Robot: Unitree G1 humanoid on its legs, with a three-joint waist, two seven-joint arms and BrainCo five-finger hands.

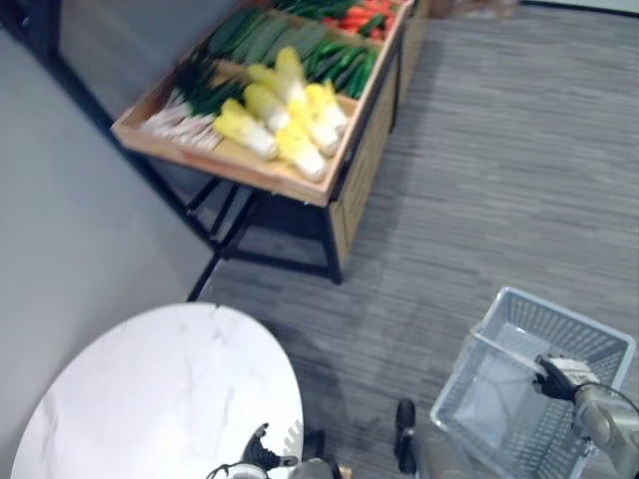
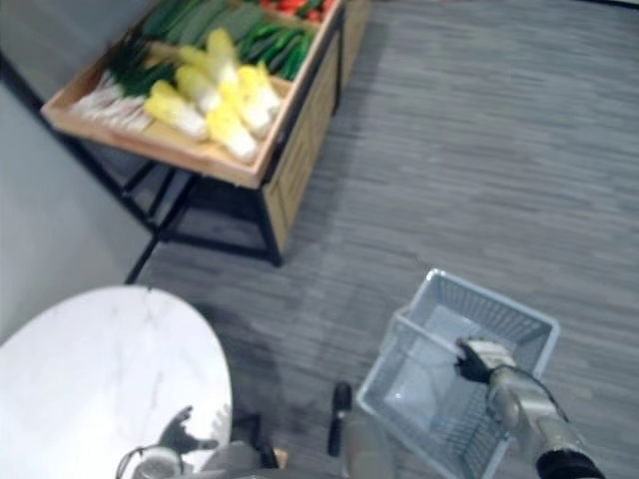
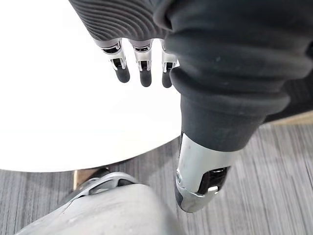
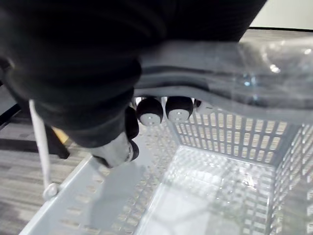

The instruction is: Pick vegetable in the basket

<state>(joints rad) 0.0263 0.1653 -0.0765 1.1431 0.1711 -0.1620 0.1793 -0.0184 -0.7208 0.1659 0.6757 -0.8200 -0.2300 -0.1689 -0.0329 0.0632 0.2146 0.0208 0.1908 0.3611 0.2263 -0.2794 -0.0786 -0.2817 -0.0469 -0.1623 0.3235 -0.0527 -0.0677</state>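
The right hand (image 1: 562, 373) has its fingers (image 4: 149, 111) clamped round the clear handle (image 4: 205, 68) of the grey basket (image 1: 499, 397), at 4 o'clock. The vegetables lie well apart from it on the wooden stand (image 1: 344, 190) at 11 o'clock: pale cabbages (image 1: 285, 115), spring onions (image 1: 190, 108), cucumbers (image 1: 262, 40). The left hand (image 3: 145, 73) hangs over the round white counter (image 1: 150, 389), fingers apart and relaxed.

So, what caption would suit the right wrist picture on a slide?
The right robot hand curled round the handle of an empty grey basket.
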